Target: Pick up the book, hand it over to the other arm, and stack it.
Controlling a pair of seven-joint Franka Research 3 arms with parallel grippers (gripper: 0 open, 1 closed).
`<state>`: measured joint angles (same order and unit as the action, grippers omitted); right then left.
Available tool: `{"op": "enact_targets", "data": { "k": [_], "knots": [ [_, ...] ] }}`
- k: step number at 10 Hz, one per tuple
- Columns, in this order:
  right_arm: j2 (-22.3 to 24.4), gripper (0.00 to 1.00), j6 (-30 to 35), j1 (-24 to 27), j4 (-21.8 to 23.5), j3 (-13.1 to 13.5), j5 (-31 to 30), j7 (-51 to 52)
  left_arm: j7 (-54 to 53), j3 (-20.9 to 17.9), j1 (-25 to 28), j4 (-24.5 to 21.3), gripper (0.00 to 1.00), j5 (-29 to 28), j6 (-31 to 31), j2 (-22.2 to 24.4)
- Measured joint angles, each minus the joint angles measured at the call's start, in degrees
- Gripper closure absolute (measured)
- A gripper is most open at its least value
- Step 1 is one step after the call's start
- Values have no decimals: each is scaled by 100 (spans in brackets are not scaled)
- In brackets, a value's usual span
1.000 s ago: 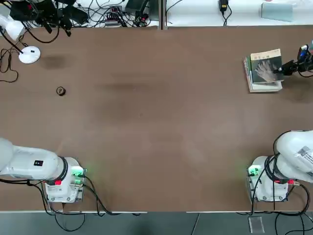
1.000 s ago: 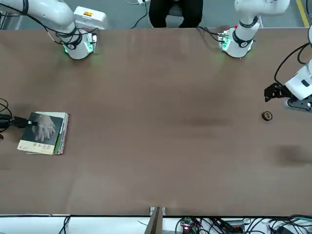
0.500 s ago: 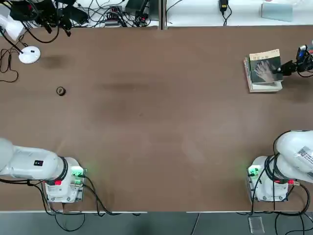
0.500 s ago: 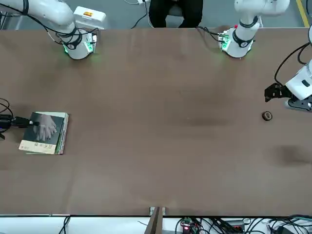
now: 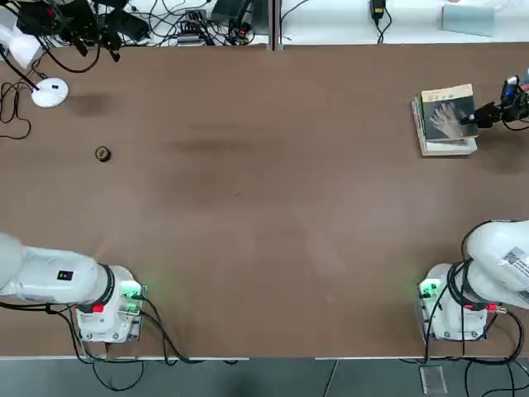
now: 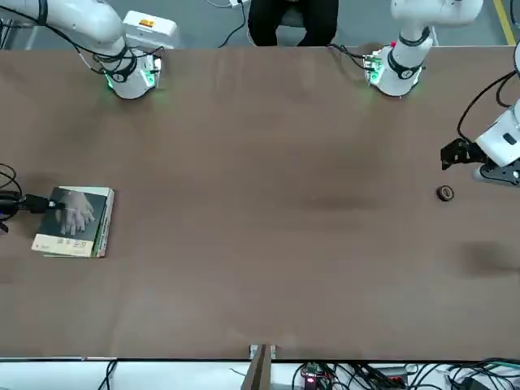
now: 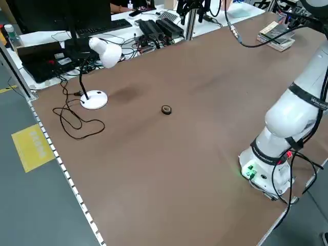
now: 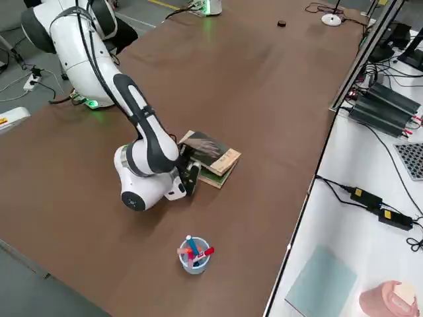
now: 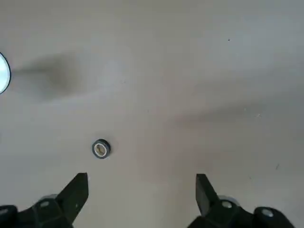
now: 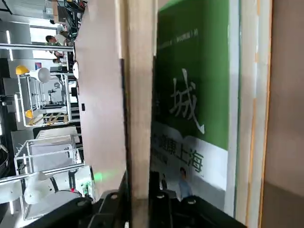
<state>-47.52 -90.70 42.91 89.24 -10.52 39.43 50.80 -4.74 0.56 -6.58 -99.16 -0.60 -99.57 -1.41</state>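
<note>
The thin grey-green book with the pale hand on its cover lies on top of a thicker green-and-white book at the table's far right. My right gripper is low at the table's right edge, shut on the thin book's outer edge. From the front the book and right gripper show the same hold. In the right wrist view the fingers pinch the thin book above the green cover. My left gripper hangs open high over the table's left side.
A small dark ring lies on the left part of the table, with a white desk lamp behind it. A cup of pens stands beyond the books near the far right corner. Cables line the back edge.
The thin book has turned slightly on the thicker one and now lies squarer with it. The right gripper stays on its edge; the left arm has not moved.
</note>
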Motion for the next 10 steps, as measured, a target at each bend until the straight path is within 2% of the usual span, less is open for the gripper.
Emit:
{"op": "enact_targets", "data": {
  "k": [1, 4, 6, 7, 10],
  "knots": [
    [1, 79, -11, -17, -21, -1, -62, -116, 1, -1, 0, 0, 0, 4, 0, 0],
    [1, 50, -40, -54, -65, -2, -143, -292, 2, -7, 6, 0, 0, 8, 0, 0],
    [1, 46, -43, -60, -83, -2, -150, -327, 2, -8, 9, 0, 0, 9, 0, 0],
    [1, 38, -44, -60, -90, -1, -155, -333, 2, -8, 9, 0, 0, 10, 0, 0],
    [1, 37, -55, -60, -156, -1, -269, -470, 2, -8, 9, 0, 0, 10, 0, 0]
  ]
}}
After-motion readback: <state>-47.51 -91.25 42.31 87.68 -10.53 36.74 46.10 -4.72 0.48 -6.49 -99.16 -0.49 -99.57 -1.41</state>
